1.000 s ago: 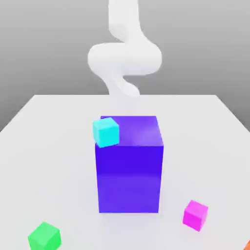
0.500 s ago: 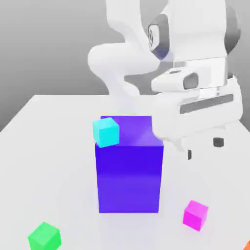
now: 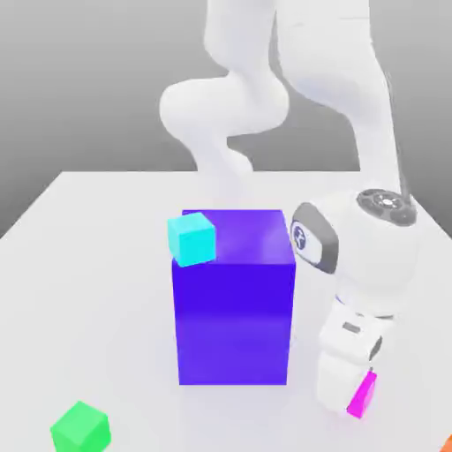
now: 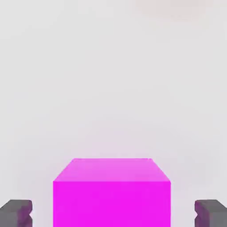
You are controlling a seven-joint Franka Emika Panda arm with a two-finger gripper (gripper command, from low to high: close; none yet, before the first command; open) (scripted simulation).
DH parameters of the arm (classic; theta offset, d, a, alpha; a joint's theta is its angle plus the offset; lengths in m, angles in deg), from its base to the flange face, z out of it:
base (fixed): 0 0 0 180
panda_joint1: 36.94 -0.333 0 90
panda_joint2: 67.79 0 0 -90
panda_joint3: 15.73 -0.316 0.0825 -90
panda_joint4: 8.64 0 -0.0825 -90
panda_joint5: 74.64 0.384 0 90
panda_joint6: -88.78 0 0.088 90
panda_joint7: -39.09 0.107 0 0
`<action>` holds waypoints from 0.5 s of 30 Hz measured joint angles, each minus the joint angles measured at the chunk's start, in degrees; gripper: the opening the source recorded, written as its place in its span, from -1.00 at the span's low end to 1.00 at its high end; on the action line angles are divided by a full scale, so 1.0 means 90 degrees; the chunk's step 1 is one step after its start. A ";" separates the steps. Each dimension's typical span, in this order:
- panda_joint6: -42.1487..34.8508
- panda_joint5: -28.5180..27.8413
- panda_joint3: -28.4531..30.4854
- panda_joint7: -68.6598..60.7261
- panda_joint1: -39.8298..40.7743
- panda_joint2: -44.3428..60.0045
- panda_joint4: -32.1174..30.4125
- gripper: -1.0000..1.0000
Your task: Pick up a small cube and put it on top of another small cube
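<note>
The white robot arm bends down on the exterior view's right side of the big blue-violet block (image 3: 234, 300). Its hand is low, just above the white table (image 3: 106, 229), and it covers most of the small pink cube (image 3: 363, 395). Only a thin slice of the pink cube peeks out past the hand, near the front of the table.

From the hand view, the pink cube (image 4: 111, 193) sits right between the two dark fingers (image 4: 16, 213). The gripper (image 4: 113, 213) has one finger on each side of the cube. There is a small gap between each finger and the cube, so the fingers stand apart and are not squeezing it. The cube rests flat on the table.

A cyan cube (image 3: 192, 238) sits on top of the big block, at its near corner on the exterior view's left. A green cube (image 3: 80, 428) lies on the table, near the front on the exterior view's left, well apart from the others.
</note>
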 joint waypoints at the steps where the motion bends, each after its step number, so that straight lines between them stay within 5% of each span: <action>1: -0.0002 -0.0002 0.0000 0.0002 0.0001 0.0000 0.0000 -1.00; 9: -0.0758 0.0145 -0.0154 -0.0110 0.0121 -0.0947 -0.0192 -1.00; 15: -0.1469 0.0602 0.0721 -0.0128 0.1180 -0.1098 0.0329 -1.00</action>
